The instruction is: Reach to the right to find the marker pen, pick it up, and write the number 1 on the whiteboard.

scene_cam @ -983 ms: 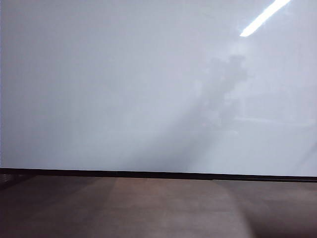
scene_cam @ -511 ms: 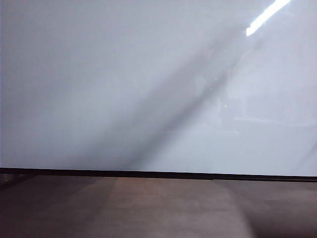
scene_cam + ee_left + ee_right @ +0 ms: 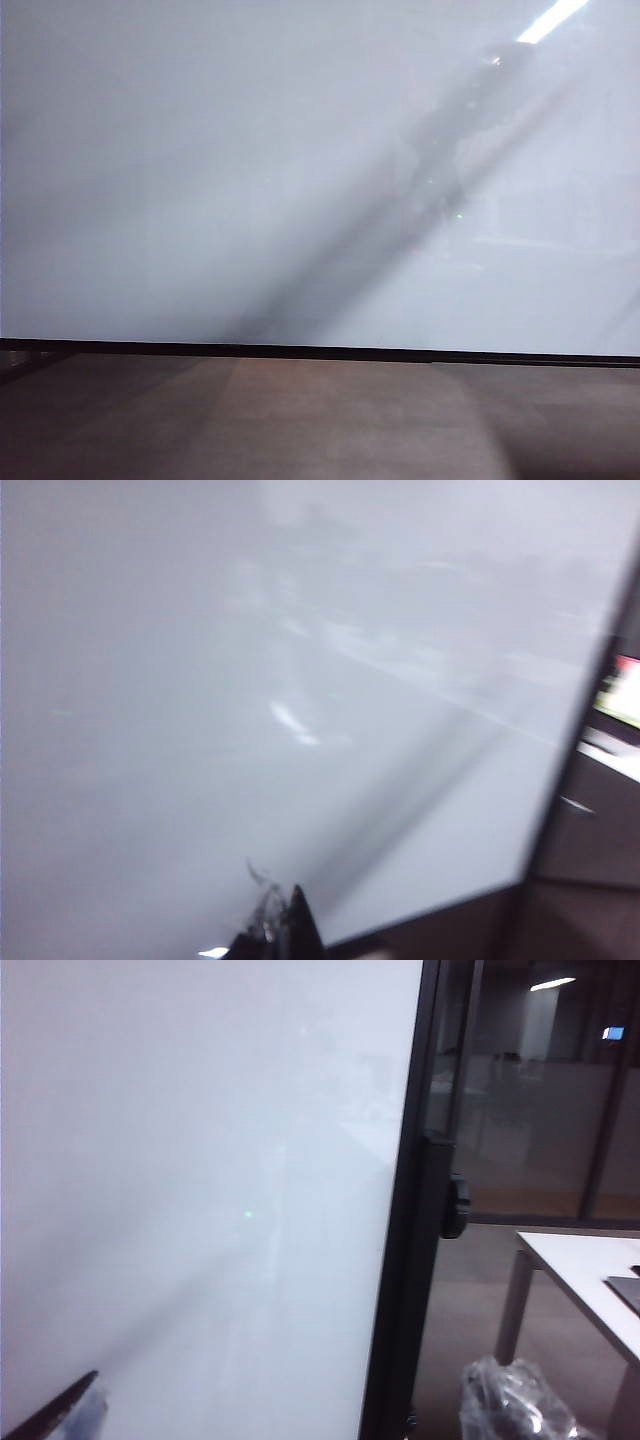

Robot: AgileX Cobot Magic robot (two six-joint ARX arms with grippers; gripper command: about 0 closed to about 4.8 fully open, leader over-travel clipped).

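Right jaws wide; glossy whiteboard

Dim room — glass partition, pale table (plastic-wrapped gripper finger in front), brown floor.

glossy smooth whiteboard, thin black frame, matt brown surface
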